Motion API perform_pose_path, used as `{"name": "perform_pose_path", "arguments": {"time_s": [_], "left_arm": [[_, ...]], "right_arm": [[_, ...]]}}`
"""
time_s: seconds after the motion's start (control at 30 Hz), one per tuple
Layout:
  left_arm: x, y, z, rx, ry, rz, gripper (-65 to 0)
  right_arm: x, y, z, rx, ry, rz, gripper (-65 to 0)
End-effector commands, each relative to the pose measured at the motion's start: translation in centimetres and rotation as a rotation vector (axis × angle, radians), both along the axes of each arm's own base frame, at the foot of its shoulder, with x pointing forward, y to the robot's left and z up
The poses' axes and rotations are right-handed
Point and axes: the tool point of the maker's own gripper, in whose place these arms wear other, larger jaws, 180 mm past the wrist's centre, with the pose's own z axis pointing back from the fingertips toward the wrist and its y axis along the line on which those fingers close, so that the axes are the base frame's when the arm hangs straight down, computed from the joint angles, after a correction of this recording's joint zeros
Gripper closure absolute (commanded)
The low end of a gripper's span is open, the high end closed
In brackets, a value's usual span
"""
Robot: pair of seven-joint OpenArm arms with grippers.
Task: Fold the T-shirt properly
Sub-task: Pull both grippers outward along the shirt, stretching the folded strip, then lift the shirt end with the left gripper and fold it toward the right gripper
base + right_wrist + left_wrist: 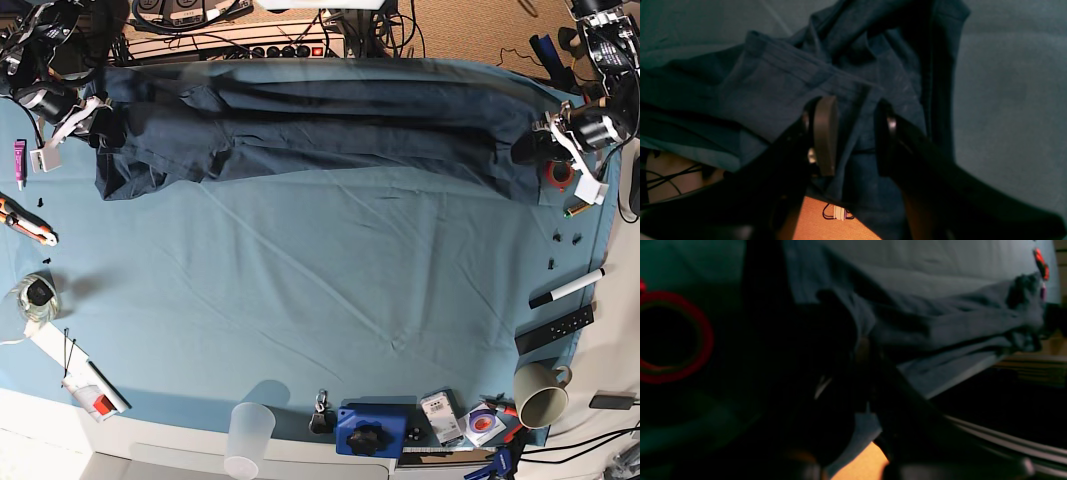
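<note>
One T-shirt (300, 125) stretched between two tools; one mug (540, 393).

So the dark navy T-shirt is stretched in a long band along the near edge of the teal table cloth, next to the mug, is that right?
Not quite. In the base view the dark navy cotton T-shirt is stretched in a long band along the far edge of the teal table cloth, by the cables. The beige mug stands at the near edge, well apart from it.

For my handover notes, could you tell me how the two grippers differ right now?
The left gripper is shut on the T-shirt; the right gripper shows a gap between its fingers with cloth in it. Seen from the base camera, the left gripper is at the shirt's right end, the right gripper at its left end.
</note>
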Motion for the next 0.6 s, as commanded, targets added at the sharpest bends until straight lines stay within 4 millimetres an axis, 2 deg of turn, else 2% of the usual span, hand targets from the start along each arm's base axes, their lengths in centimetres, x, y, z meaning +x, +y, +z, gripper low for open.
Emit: {"name": "perform_pose_path", "arguments": {"time_s": [0.0, 0.13, 0.33, 0.5, 0.57], "left_arm": [[0.8, -0.1, 1.8, -0.006, -0.060, -0.021, 0.0], [1.1, -1.3, 3.8, 0.023, -0.143, -0.081, 0.0], [0.7, -5.6, 8.0, 0.005, -0.334, -0.170, 0.0], [-0.4, -8.1, 9.7, -0.030, -0.400, -0.164, 0.0], [-0.5, -9.0, 9.8, -0.042, -0.407, -0.167, 0.0]], "right_arm": [[0.7, -0.5, 1.4, -0.019, -0.046, 0.006, -19.0], [0.7, -0.5, 1.4, -0.019, -0.047, 0.006, -19.0], [0.8, -0.5, 1.4, -0.019, -0.048, 0.006, -19.0], [0.9, -0.5, 1.4, -0.020, -0.050, 0.006, -19.0], [0.9, -0.5, 1.5, -0.019, -0.052, 0.006, -19.0]]}}
